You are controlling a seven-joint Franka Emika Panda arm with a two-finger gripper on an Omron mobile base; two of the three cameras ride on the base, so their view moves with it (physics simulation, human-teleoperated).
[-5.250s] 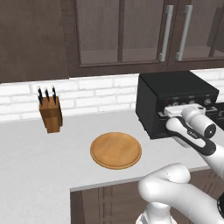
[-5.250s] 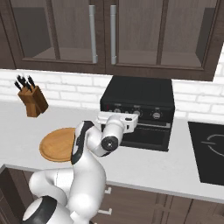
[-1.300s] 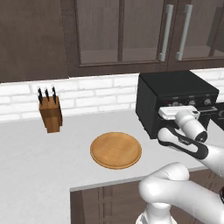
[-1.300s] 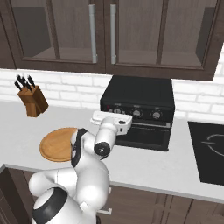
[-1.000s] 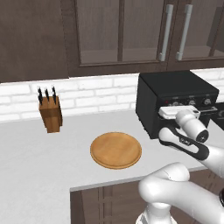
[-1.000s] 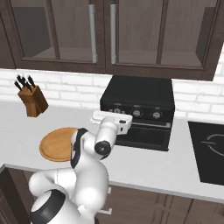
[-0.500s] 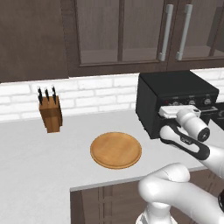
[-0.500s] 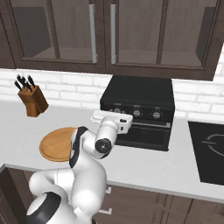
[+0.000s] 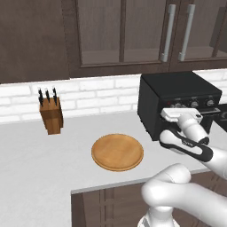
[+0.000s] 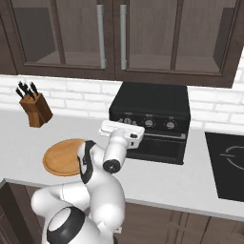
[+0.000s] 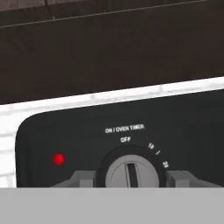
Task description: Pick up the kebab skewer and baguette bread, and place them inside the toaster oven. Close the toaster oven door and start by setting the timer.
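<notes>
While hand (image 11: 131,177) flanks it, timer knob (image 11: 131,173) points OFF.

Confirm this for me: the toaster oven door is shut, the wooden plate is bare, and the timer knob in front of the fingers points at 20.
One thing is off: the timer knob points straight up at OFF, not at 20, as the hand view shows. The rest stands: the toaster oven door is shut and the wooden plate is bare in the base views.
</notes>
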